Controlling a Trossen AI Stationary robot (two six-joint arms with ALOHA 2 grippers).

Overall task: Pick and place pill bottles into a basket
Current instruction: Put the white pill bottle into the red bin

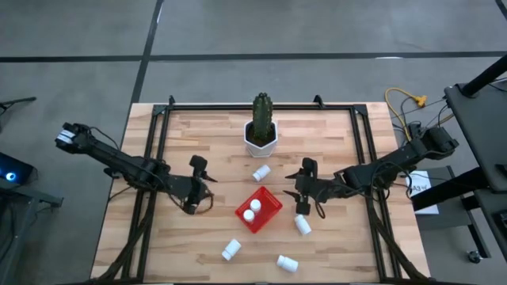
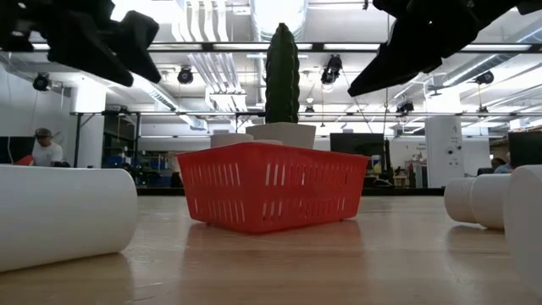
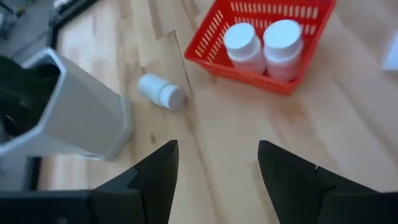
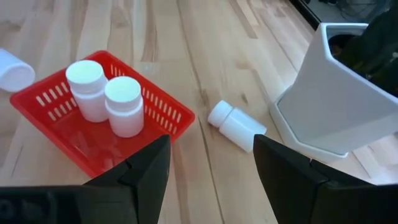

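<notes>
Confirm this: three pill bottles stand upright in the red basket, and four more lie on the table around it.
Not quite. The red basket holds two upright pill bottles, not three; the high view and both wrist views show it. Four more do lie on the table around it.

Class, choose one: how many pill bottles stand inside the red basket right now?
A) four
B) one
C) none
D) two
D: two white pill bottles stand upright side by side in the red basket; the others lie out on the table.
</notes>
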